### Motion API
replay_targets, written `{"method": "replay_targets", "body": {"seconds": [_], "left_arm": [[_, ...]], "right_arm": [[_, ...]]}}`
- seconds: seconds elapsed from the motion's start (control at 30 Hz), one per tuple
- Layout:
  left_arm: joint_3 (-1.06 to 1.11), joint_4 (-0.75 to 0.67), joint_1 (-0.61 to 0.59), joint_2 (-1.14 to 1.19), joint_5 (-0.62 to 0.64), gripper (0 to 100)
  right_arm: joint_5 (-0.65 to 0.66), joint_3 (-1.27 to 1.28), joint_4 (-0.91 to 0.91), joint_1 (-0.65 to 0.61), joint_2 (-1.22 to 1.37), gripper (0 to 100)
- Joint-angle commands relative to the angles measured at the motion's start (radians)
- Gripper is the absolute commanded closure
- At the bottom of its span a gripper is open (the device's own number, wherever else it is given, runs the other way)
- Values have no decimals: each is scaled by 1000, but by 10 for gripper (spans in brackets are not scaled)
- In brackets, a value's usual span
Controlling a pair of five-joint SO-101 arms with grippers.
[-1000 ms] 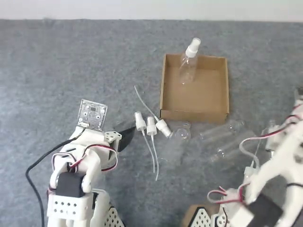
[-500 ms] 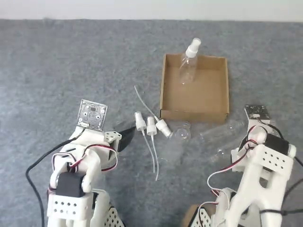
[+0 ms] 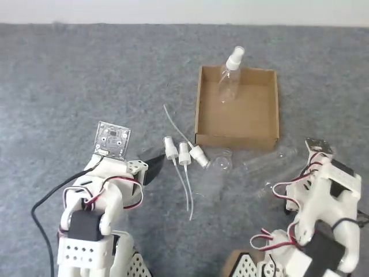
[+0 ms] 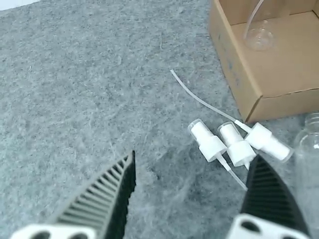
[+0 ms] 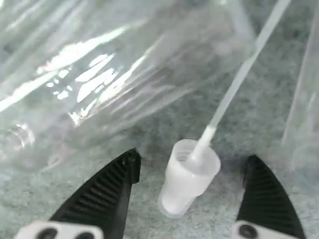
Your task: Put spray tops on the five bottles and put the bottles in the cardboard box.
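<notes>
At the near right corner of the desk: right tool, spread, is set astride a loose spray top; pickup step judged; closing on it is called for next. Left tool is held spread.

Grey, felt-like worktop spread across the whole scene, fuzzy and finely fibrous up close. Along its far edge, a narrow pale strip.

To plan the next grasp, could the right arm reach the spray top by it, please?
Probably yes: the right gripper is open with the spray top between its jaws and nothing covering it, though a clear bottle lies close by.
</notes>
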Motion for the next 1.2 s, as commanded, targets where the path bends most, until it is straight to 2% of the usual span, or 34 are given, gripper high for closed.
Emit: {"method": "replay_targets", "body": {"seconds": [0.0,0.13,0.47,0.57,0.7,1.0,1.17], "left_arm": [[18,-41,-8,-14,11,667],[28,-52,-8,-14,11,667],[28,-49,-8,-14,11,667],[28,-49,-8,-14,11,667],[28,-49,-8,-14,11,667],[28,-52,-9,-14,9,667],[28,-51,-9,-14,9,667]], "right_arm": [[26,-52,-16,18,28,723],[29,-52,-16,16,39,802],[176,-54,-33,31,38,957],[175,-78,-21,33,38,960],[175,-189,107,36,38,961],[170,-522,292,176,36,960],[74,-713,390,139,36,960]]}}
